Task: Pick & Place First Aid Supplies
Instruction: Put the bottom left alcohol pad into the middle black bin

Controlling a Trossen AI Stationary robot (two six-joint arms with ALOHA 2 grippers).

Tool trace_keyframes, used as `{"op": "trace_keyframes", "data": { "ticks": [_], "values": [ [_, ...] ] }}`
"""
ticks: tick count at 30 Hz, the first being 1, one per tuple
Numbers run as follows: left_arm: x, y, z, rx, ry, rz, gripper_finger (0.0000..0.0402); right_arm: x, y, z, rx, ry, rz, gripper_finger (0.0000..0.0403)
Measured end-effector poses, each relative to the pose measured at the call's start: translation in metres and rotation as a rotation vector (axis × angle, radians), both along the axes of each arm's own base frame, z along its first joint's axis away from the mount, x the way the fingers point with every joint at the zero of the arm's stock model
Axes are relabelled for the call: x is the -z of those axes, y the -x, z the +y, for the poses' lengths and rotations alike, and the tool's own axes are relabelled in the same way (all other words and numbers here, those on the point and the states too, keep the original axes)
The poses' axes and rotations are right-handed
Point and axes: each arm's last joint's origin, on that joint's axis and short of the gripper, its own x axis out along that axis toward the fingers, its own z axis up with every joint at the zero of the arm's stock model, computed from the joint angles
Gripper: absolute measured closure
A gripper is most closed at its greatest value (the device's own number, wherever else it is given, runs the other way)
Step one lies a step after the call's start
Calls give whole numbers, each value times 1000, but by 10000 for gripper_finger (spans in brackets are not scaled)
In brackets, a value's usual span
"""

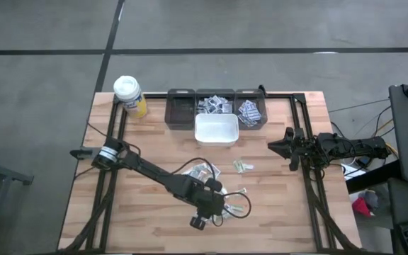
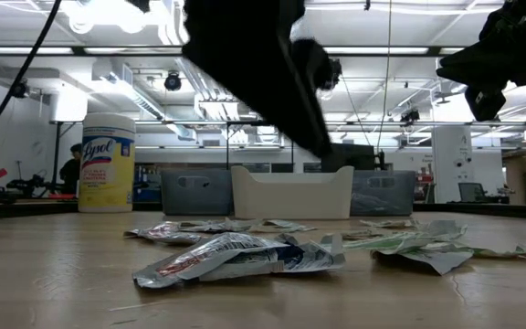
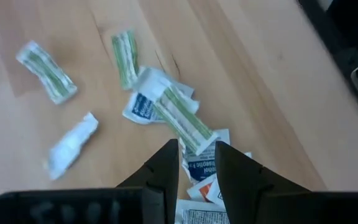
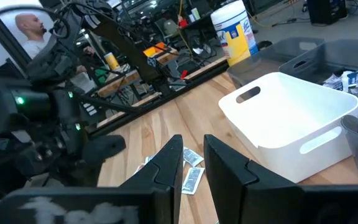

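L gripper (image 3: 197, 163) over loose packets (image 1: 222, 193), fingers apart, empty; R gripper (image 4: 193, 163) waits at table's right edge, fingers apart, empty; white bin (image 1: 216, 130) centre-rear.

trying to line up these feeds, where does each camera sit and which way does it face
High: above, facing straight down; both arms, white bin.
Low: at tabletop height, facing across the packets; arms enter from above.
Left wrist: above the packet pile, left gripper open.
Right wrist: right gripper open, facing bin and yellow bottle.
Shared: bin and bottle show in high, low, right wrist.
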Motion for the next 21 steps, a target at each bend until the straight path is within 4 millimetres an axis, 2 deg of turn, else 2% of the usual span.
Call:
{"op": "trace_keyframes", "data": {
  "ticks": [6, 9, 21],
  "values": [
    [30, -6, -4, 21, 7, 74, 303, 0, 0, 0, 0, 0, 0, 339],
    [39, -7, -3, 6, 1, 108, 303, 0, 0, 0, 0, 0, 0, 339],
    [46, -9, 4, -27, -33, 130, 303, 0, 0, 0, 0, 0, 0, 339]
  ]
}}
